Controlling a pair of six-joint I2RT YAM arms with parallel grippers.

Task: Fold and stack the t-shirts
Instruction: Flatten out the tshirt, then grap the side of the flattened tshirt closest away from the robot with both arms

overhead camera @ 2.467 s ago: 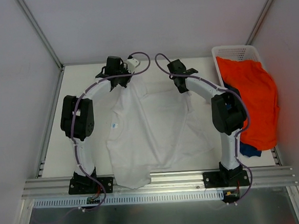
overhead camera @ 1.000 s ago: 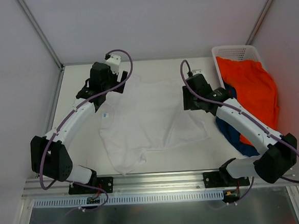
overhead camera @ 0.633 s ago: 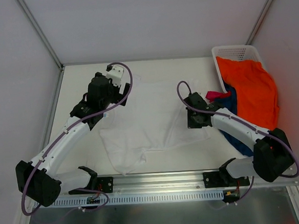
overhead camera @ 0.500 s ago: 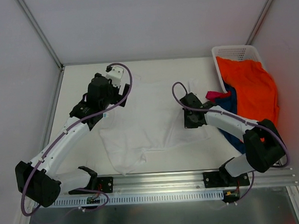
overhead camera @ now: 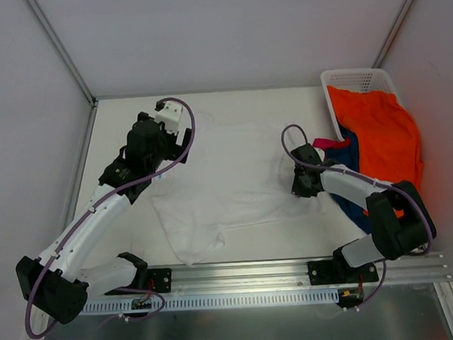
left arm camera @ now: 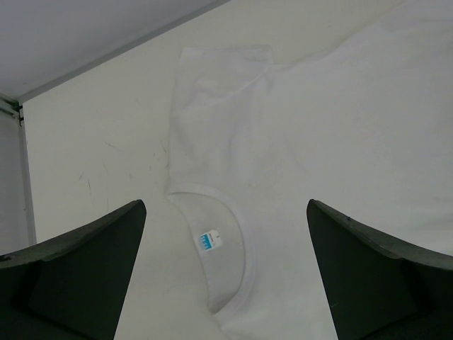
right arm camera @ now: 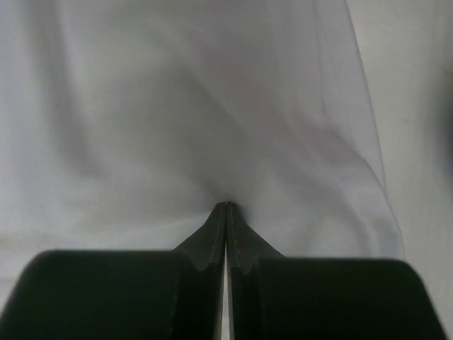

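White t-shirt (overhead camera: 227,178) lies crosswise, collar (left arm camera: 207,191) pointing left; right fingers (right arm camera: 209,239) pinch its right edge, left fingers (left arm camera: 78,276) spread wide.

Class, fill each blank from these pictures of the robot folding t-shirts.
The left gripper is ____, not shut.
The right gripper is ____ on the white t-shirt.
Its neck label is coloured ____.
The big t-shirt draped over the basket is ____.
Missing words: open; shut; blue; orange.
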